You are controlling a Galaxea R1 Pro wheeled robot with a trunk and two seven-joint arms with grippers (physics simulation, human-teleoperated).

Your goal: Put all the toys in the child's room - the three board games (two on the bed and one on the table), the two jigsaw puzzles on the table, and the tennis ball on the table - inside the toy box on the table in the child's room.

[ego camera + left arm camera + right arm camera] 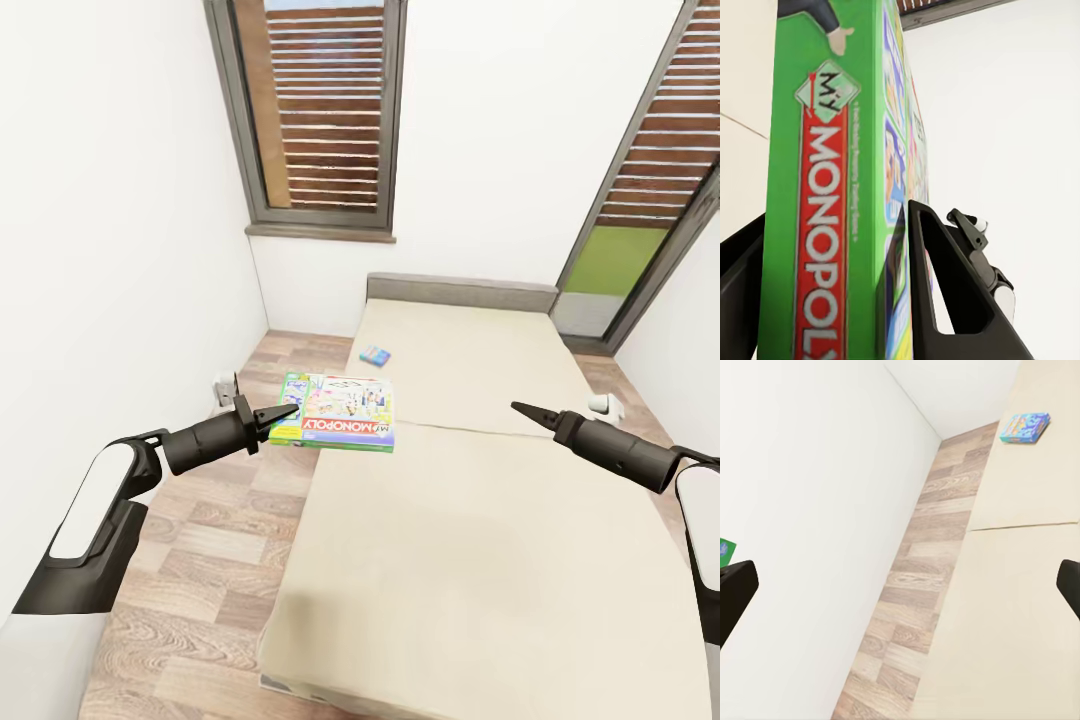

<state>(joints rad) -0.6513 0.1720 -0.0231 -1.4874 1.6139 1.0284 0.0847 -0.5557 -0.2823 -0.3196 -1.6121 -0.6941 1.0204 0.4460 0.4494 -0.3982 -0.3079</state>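
Wood floor (210, 560): brown planks run between the white wall and the bed.
Left gripper (283, 412): it is shut on the Monopoly box. In the left wrist view its two black fingers (945, 300) press on both flat sides of the box.
Monopoly box (340, 411): big and flat with a green edge. It is at the left edge of the bed, near the line between the two mattress parts. I cannot tell if it rests on the bed or is lifted a bit.
Blue game box (375, 355): small and light blue. It lies flat on the far part of the bed, near the left edge, just beyond the Monopoly box.
Bed (500, 520): wide and beige, in two parts, with a grey headboard (460, 293) at the far end.
Right gripper (522, 408): it hangs over the right side of the bed and holds nothing. In the right wrist view its fingers (735, 600) are spread wide.
Windows (320, 110): dark frames with brown slats outside.
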